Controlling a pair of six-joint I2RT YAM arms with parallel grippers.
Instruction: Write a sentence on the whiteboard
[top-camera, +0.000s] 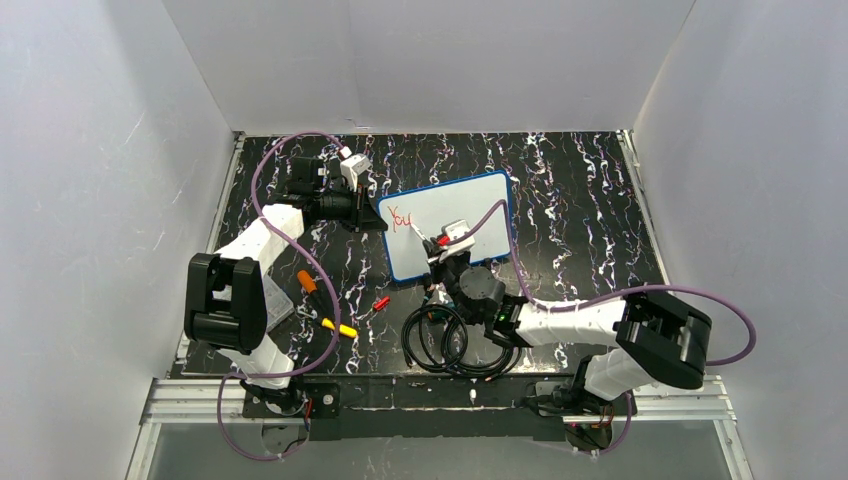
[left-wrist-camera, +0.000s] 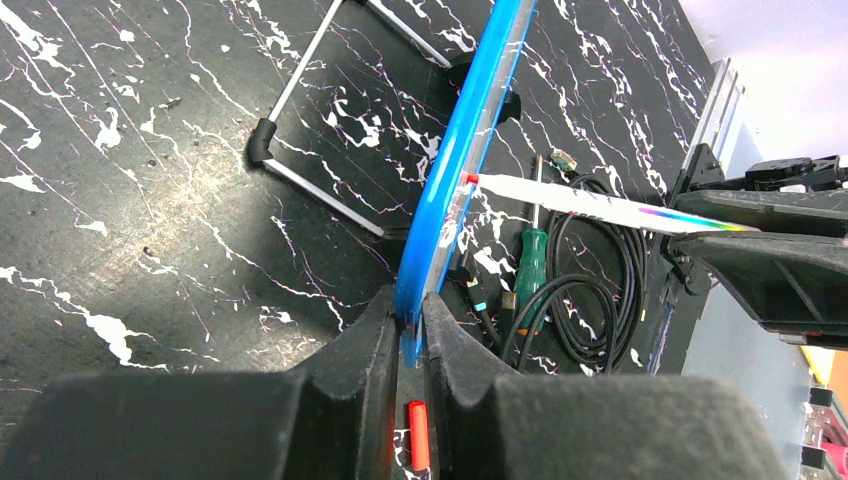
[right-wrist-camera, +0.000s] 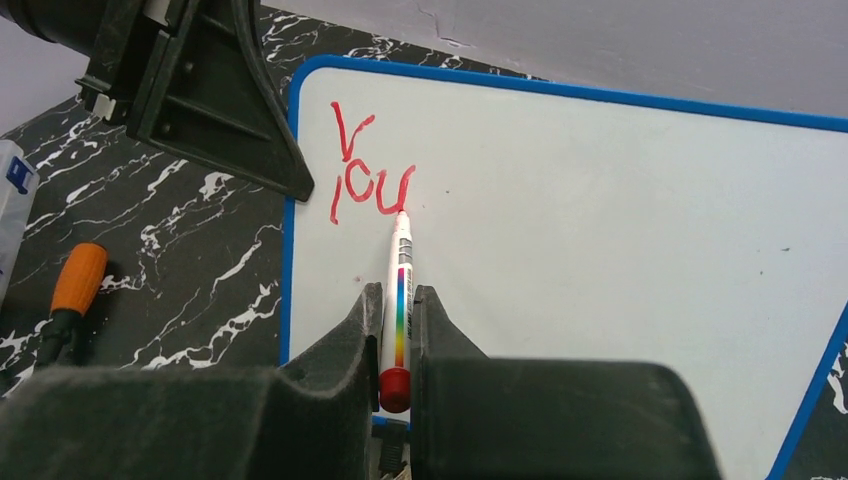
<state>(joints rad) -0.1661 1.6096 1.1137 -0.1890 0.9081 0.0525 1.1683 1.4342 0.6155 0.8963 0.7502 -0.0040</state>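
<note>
The whiteboard (top-camera: 470, 200) stands tilted on the black marbled table, white with a thin blue frame. My left gripper (top-camera: 377, 218) is shut on its left blue edge (left-wrist-camera: 470, 170), which runs between the fingers (left-wrist-camera: 409, 300). The sentence (right-wrist-camera: 365, 180) reads "You" in red at the board's upper left (top-camera: 401, 216). In front of the board, my right gripper (top-camera: 441, 244) is shut on a white marker with a rainbow stripe (right-wrist-camera: 402, 250). The marker's red tip touches the board just under the "u". Its barrel sits between the fingers (right-wrist-camera: 399, 292) and shows too in the left wrist view (left-wrist-camera: 590, 203).
An orange-handled screwdriver (top-camera: 307, 282), a yellow-tipped tool (top-camera: 340, 327) and a small red cap (top-camera: 381, 302) lie left of centre. A coil of black cable (top-camera: 445, 340) and a green screwdriver (left-wrist-camera: 530, 270) lie below the board. The board's wire stand (left-wrist-camera: 300, 180) is behind it.
</note>
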